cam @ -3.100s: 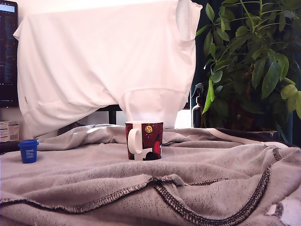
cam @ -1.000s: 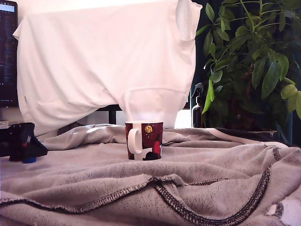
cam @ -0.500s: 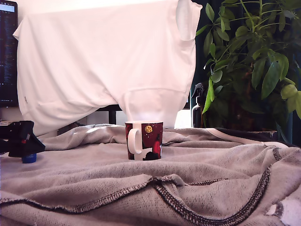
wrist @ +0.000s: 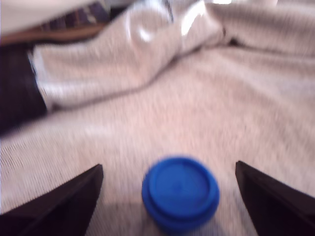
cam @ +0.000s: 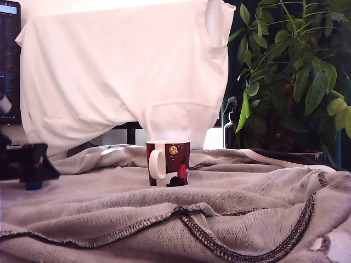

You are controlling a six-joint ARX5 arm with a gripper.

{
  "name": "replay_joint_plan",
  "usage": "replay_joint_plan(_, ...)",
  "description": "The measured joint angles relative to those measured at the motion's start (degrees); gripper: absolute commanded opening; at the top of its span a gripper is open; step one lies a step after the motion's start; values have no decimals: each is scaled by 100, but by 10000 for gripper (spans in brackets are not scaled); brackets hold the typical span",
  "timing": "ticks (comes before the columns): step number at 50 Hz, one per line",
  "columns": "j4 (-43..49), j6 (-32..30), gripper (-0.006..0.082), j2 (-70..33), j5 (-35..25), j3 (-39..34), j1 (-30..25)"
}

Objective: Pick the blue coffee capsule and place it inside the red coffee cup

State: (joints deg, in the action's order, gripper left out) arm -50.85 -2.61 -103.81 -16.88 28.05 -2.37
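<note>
The blue coffee capsule [wrist: 180, 192] stands upright on the grey cloth, between my two black fingers [wrist: 59, 206] with a wide gap on each side. My gripper [wrist: 172, 201] is open around it and touches nothing. In the exterior view the gripper [cam: 32, 164] sits low at the far left, hiding most of the capsule [cam: 34, 186], whose blue base shows beneath it. The red coffee cup [cam: 168, 163] stands upright in the middle of the cloth, white handle toward the exterior view's left, well apart from the gripper.
A rumpled grey sweatshirt [cam: 219, 213] covers the surface, with raised folds and a dark seam in front. A white shirt [cam: 126, 71] hangs behind. A dark spray bottle [cam: 230, 123] and a leafy plant [cam: 296, 71] stand at the back right. A monitor [cam: 8, 60] is at far left.
The gripper came in from the exterior view's left and lowered around the capsule. Over the last second it has shifted slightly, still covering the capsule. The cup has not moved.
</note>
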Motion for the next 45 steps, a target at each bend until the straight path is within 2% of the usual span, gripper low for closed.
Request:
replay_joint_plan(3, 39, -24, 767, -28, 0, 0, 0)
replay_joint_plan(6, 28, -22, 691, -26, 0, 0, 0)
replay_joint_plan(10, 11, -17, 459, -26, 0, 0, 0)
replay_joint_plan(14, 0, -17, 144, -26, 0, 0, 0)
replay_joint_plan(16, 4, -17, 39, -26, 0, 0, 0)
replay_joint_plan(18, 4, -17, -29, -26, 0, 0, 0)
replay_joint_plan(30, -44, 129, -19, -26, -26, 0, 2)
replay_joint_plan(45, -608, 863, -19, -17, -435, 0, 0)
